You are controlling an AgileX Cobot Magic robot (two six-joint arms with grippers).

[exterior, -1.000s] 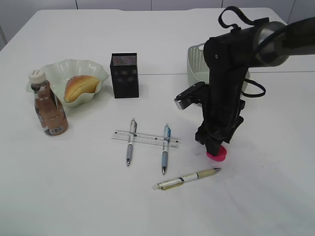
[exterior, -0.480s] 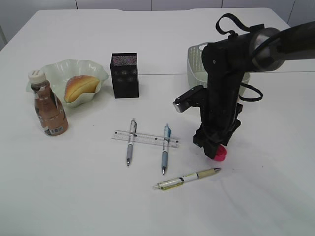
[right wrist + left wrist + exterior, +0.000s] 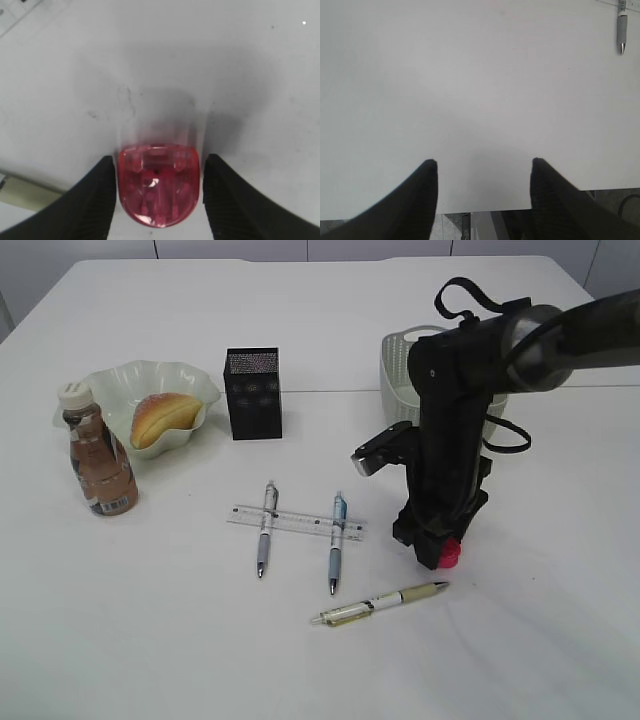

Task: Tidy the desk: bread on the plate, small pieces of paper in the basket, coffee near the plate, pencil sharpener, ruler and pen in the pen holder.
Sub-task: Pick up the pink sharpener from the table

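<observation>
A pink pencil sharpener [image 3: 452, 554] lies on the white table, right of the pens. My right gripper [image 3: 436, 548] is down around it. In the right wrist view the sharpener [image 3: 159, 187] sits between the open fingers [image 3: 160, 158] with thin gaps on both sides. A clear ruler [image 3: 298, 523] lies across two pens [image 3: 265, 530] [image 3: 336, 543]; a third pen [image 3: 380, 603] lies nearer the front. The black pen holder [image 3: 253, 395] stands behind them. My left gripper [image 3: 484, 162] is open and empty over bare table at its front edge; it is out of the exterior view.
Bread [image 3: 162, 417] lies in the wavy plate [image 3: 120, 380] at the left, with the coffee bottle [image 3: 100, 465] beside it. A pale basket [image 3: 400, 370] stands behind the right arm. A pen tip [image 3: 622, 30] shows at the top right of the left wrist view.
My right arm has shifted slightly and settled lower around the pink sharpener, which now shows less in the exterior view. Nothing else has moved.
</observation>
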